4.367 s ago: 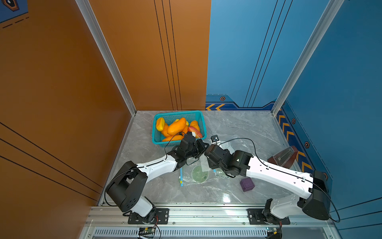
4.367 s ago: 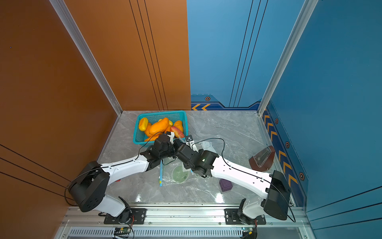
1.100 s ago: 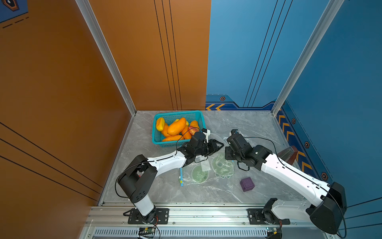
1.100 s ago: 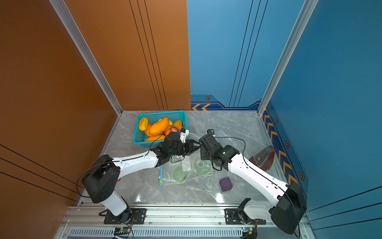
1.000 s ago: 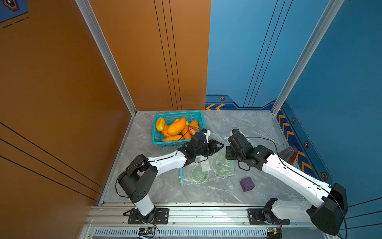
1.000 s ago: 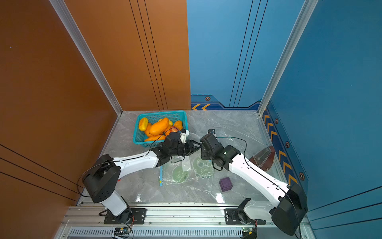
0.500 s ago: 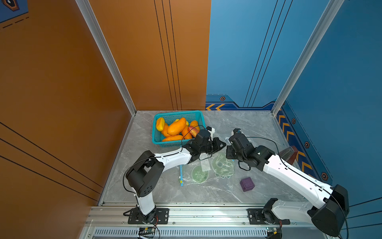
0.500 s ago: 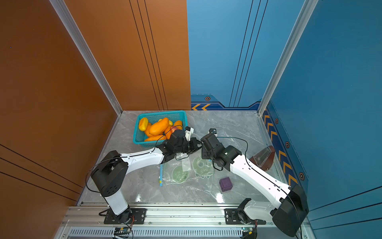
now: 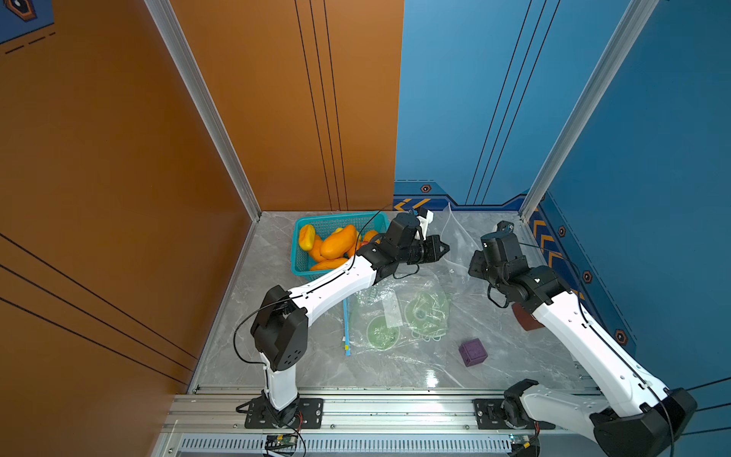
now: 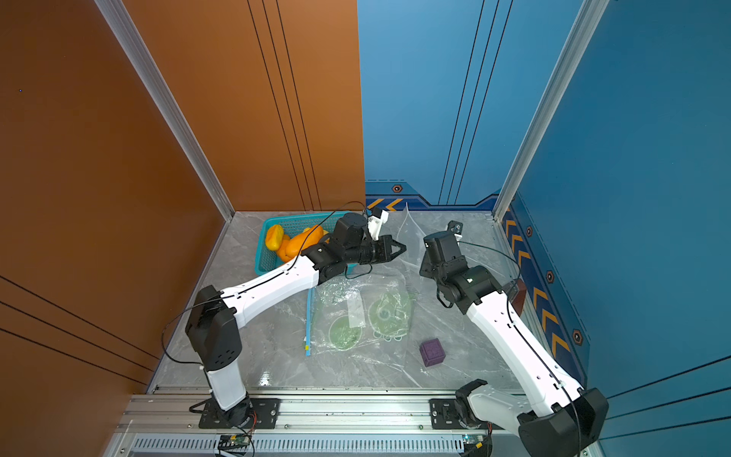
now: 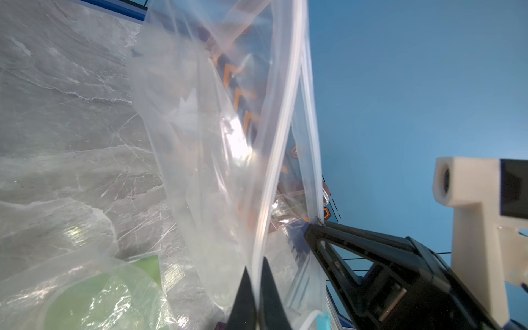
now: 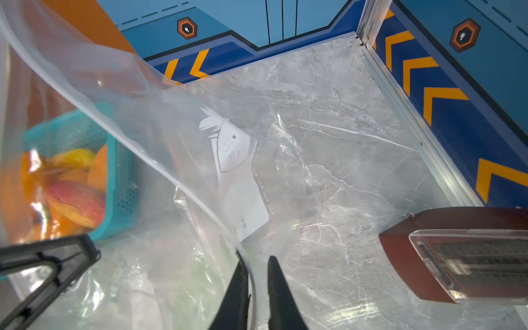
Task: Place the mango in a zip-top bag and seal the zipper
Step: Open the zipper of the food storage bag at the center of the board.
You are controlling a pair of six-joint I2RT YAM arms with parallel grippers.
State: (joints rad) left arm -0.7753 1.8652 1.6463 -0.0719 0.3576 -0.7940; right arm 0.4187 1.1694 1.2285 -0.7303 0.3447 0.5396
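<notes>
A clear zip-top bag (image 9: 455, 237) (image 10: 409, 237) stands lifted off the table between the two arms. My left gripper (image 9: 445, 249) (image 10: 403, 249) (image 11: 258, 274) is shut on one lip of the bag's (image 11: 214, 128) open mouth. My right gripper (image 12: 257, 265) is open, and the other zipper strip of the bag (image 12: 160, 137) runs between its fingers, against one of them. Several orange mangoes (image 9: 336, 241) (image 10: 300, 241) (image 12: 74, 200) lie in the teal basket (image 9: 294, 261) (image 12: 123, 183) at the back left. No mango is in the bag.
More clear bags with green prints (image 9: 399, 312) (image 10: 368, 312) lie flat mid-table, one with a blue zipper strip (image 9: 346, 324). A purple cube (image 9: 472, 353) sits front right. A brown device with a clear cover (image 12: 457, 251) stands by the right wall.
The left gripper has closed on the bag's lip and carried it back and to the right. The right arm has swung right and back, and its jaws have mostly closed.
</notes>
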